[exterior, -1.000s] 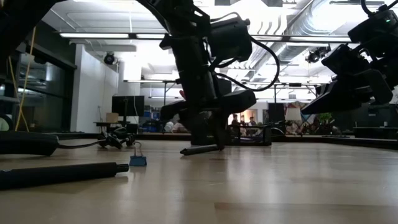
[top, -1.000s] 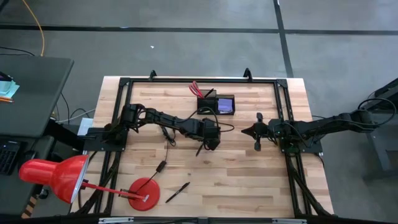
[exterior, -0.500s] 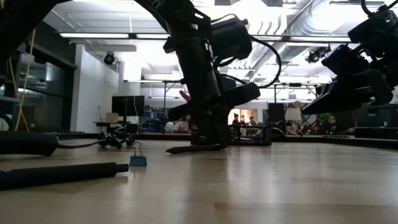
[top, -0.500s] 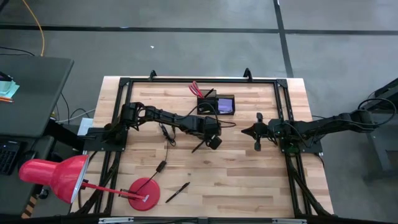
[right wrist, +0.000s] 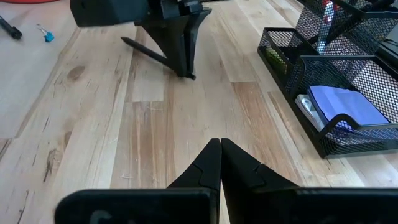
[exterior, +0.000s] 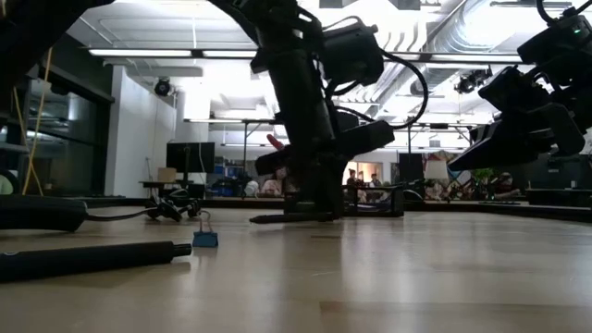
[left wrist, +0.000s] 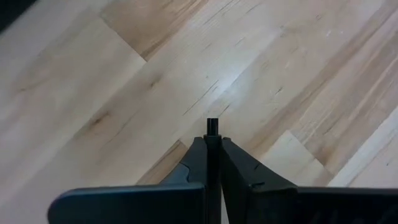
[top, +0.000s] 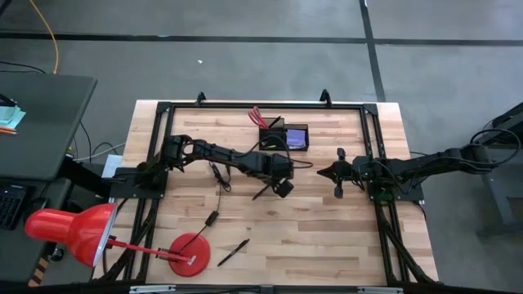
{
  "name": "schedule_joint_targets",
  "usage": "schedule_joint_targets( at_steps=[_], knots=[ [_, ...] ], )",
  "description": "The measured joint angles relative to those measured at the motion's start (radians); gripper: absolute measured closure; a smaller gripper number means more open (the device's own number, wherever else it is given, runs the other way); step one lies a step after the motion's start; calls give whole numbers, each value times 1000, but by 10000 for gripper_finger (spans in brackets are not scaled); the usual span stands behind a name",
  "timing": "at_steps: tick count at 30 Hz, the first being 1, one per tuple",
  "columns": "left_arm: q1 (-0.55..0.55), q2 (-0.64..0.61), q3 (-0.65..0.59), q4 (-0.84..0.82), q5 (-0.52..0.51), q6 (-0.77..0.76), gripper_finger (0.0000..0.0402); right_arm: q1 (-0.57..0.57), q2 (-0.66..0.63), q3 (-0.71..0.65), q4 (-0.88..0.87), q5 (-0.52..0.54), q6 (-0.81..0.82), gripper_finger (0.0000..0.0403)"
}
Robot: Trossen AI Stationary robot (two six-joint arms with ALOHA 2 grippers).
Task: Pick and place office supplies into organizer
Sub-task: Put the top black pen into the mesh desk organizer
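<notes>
Pen (top: 261,190) held in the left gripper (top: 278,184) at mid-surface, just short of the organizer (top: 284,136).

Near edge: a second pen (top: 233,252) lies loose on the surface (top: 327,237). Left jaws are clamped on the first pen, low over the wood. Right gripper (right wrist: 219,163) waits at the right, jaws together and empty. Beyond, the organizer already holds scissors (top: 257,115) and the purple pad (top: 296,139). Carry step judged underway; next move calls for lifting and tipping the pen into the cup.

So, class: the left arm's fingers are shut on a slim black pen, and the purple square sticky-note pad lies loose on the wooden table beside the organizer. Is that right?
Not quite. The left gripper does clamp the slim black pen, but the purple square sticky-note pad already sits inside the black mesh organizer, in its lower tray section, as the right wrist view shows.
</notes>
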Motion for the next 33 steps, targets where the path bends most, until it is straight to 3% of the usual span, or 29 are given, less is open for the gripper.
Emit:
schedule_joint_targets(
  at_steps=[9, 23, 33],
  knots=[
    [0, -2, 32, -90, -38, 2, 401, 0, 0, 0, 0, 0, 0, 402],
    [-29, -21, 35, -81, -147, 74, 401, 0, 0, 0, 0, 0, 0, 402],
    [-39, -130, 34, -79, -262, 152, 401, 0, 0, 0, -5, 0, 0, 402]
  ],
)
